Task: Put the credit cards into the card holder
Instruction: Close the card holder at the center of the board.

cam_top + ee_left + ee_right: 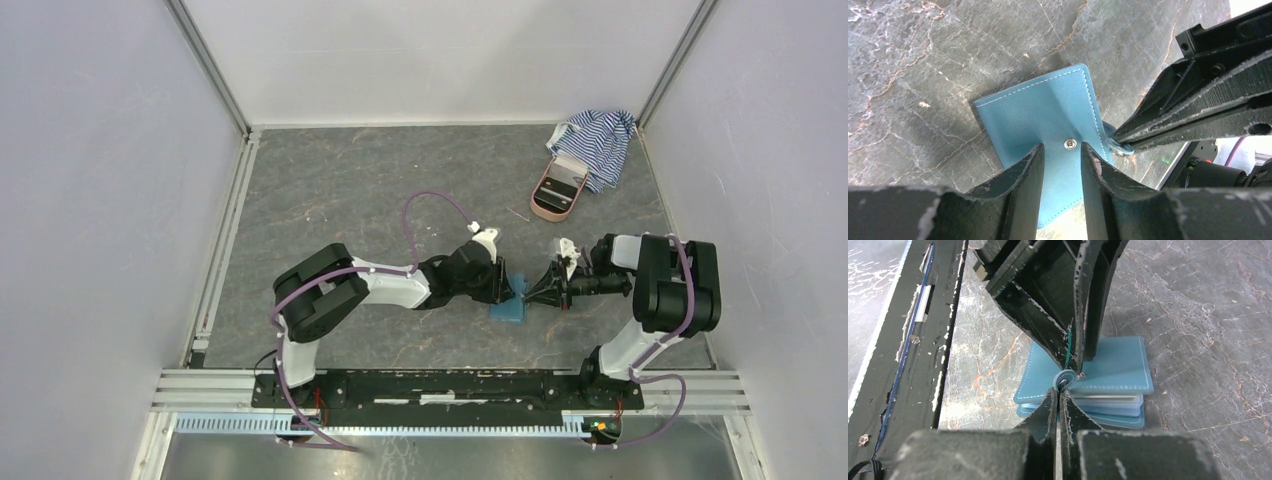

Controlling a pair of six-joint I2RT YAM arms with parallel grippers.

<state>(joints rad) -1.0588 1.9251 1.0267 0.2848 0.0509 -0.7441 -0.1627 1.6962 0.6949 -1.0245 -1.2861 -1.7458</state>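
The teal card holder (507,308) lies closed on the marble table between the two arms. My left gripper (1062,155) stands open over its top cover (1043,110), fingertips down on the leather with the metal snap stud (1070,144) between them. My right gripper (1058,390) is shut on the round snap tab (1064,379) at the card holder's (1118,365) right edge, right beside the left gripper's fingers (1088,315). Pale blue inner sleeves (1108,402) show between the covers. The credit cards are out of view.
A pink oval case (556,188) and a blue-white striped cloth (597,140) lie at the back right. White walls close the table on three sides. The arms' mounting rail (450,385) runs along the near edge, close in front of the card holder.
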